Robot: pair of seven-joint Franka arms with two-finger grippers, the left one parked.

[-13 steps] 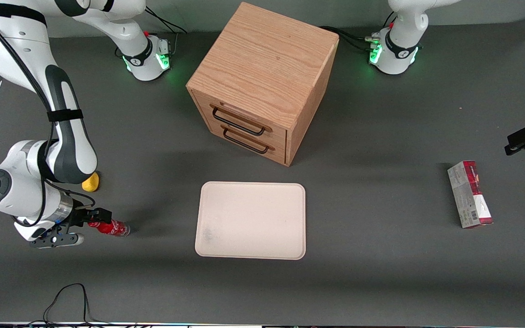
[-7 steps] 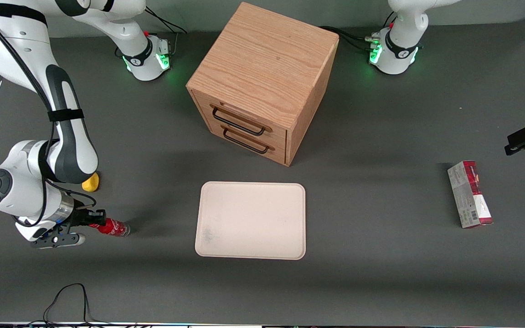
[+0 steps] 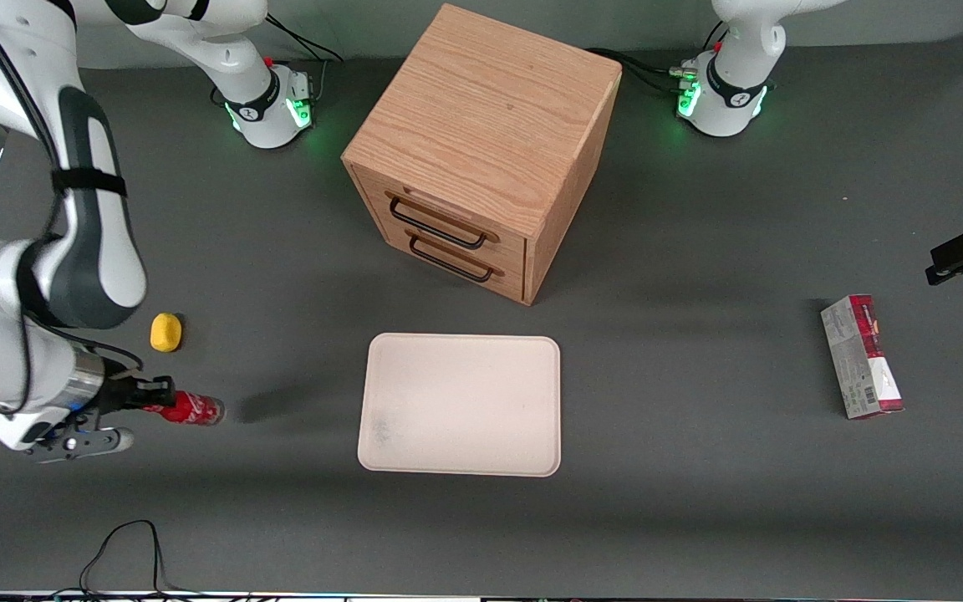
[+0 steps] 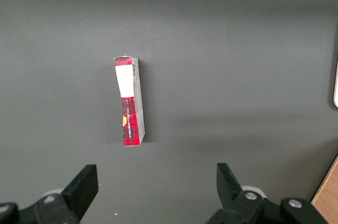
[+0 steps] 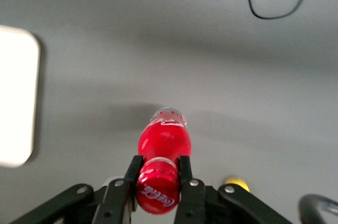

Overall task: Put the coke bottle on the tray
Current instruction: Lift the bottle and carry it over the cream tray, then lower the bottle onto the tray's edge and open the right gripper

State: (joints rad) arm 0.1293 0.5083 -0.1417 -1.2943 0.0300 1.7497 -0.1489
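Pincer: we find the pincer [image 3: 150,400] near the working arm's end of the counter [image 3: 699,502], clenched on the cap end of the coke bottle [image 3: 189,410]; in the right wrist view the pincer [image 5: 157,174] has one finger [image 5: 133,169] on each side of the red cap.

Coke bottle: we note the coke bottle [image 5: 161,155] hangs lengthwise out of the pincer, clear base pointing down at the counter. Its shadow falls apart from it on the counter, so we judge it lifted clear of the surface.

Tray: we record it flat at the middle of the counter, toward the front edge, well apart from the bottle and bare.

Yellow lump: the yellow lump [image 3: 165,332] sits on the counter near the bottle, farther from the front camera than it.

Drawer box: the wooden drawer box [image 3: 481,150] stands mid-counter, toward the arms' bases.

Carton: the red-and-grey carton [image 3: 861,356] lies toward the parked arm's end; we see the same carton [image 4: 129,101] in the left wrist view.
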